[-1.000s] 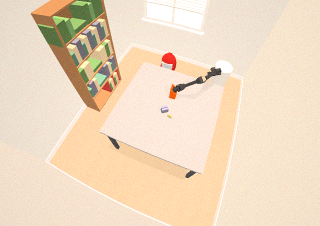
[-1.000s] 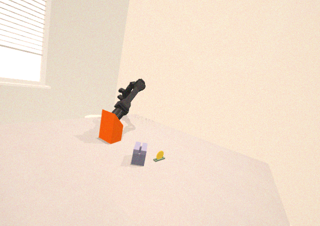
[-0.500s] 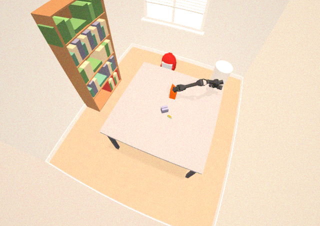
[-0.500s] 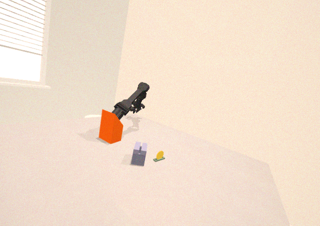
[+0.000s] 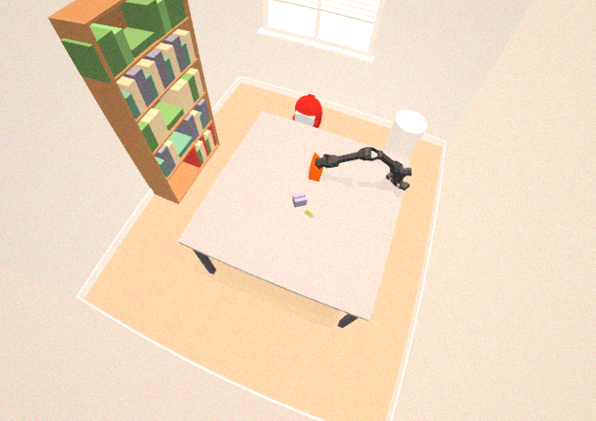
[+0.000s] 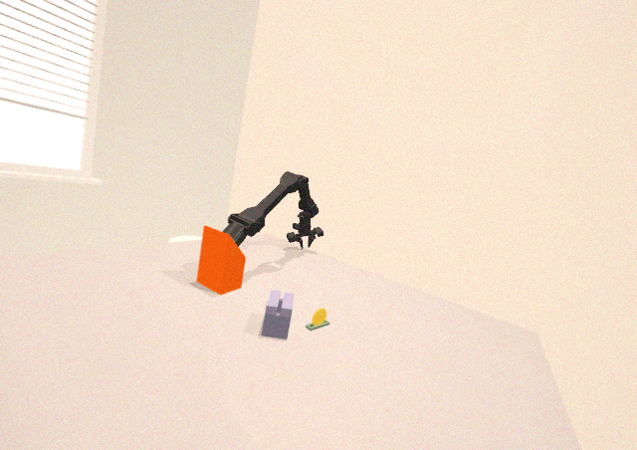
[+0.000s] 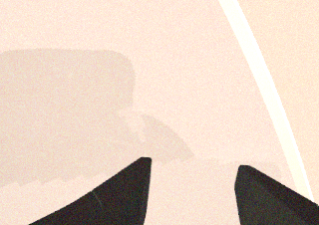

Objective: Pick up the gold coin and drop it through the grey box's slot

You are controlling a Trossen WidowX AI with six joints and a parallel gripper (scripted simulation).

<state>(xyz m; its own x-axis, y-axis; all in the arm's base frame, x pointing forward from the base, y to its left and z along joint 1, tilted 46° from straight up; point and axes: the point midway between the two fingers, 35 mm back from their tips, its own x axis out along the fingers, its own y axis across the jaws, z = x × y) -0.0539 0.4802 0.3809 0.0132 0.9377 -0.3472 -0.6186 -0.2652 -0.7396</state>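
The gold coin point(image 5: 308, 212) point(image 6: 319, 317) stands on its edge in the dark-green holder point(image 6: 310, 327). The closed grey box point(image 5: 300, 202) point(image 6: 277, 325) is beside it, with a narrow slot in its lid, and does not touch the holder. My gripper point(image 6: 306, 247) point(image 7: 194, 172) is partly open, with nothing between its fingers. It points down near the table's far edge, well away from coin and box. In the top view it shows at the right edge of the table. The wrist view shows neither coin nor box.
An orange block point(image 5: 315, 167) point(image 6: 220, 262) stands at the arm's base, near the box. The table point(image 5: 269, 243) point(image 6: 411, 383) ends near the gripper. Beyond it are a white cylinder point(image 5: 406, 132) and a red object point(image 5: 308, 107). A bookshelf point(image 5: 110, 99) stands on the left.
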